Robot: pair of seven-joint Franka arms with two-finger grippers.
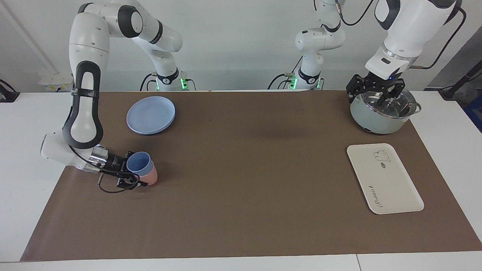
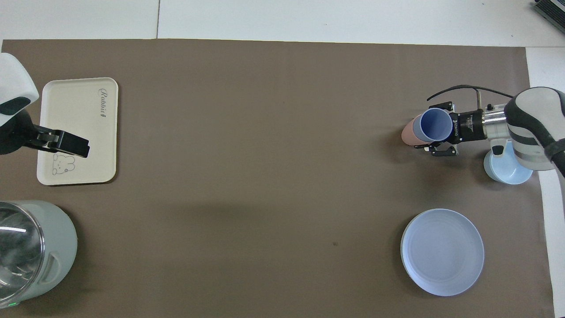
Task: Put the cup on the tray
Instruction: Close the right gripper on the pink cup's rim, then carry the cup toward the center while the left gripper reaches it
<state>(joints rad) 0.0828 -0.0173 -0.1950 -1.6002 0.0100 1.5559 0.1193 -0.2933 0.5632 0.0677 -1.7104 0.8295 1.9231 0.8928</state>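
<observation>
Gripping cup with right gripper, low over surface at right arm's end.
Fingers pinch the cup, nested in pink cup; tray well apart; left gripper high near tray (fingers: cannot tell).

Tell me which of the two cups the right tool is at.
The periwinkle-blue cup, tilted with its mouth showing, sits between the right tool's fingers. The pink cup beside it, partly hidden, lies past the fingertips.

Facing, overhead: high, opposed, sharing table.
</observation>
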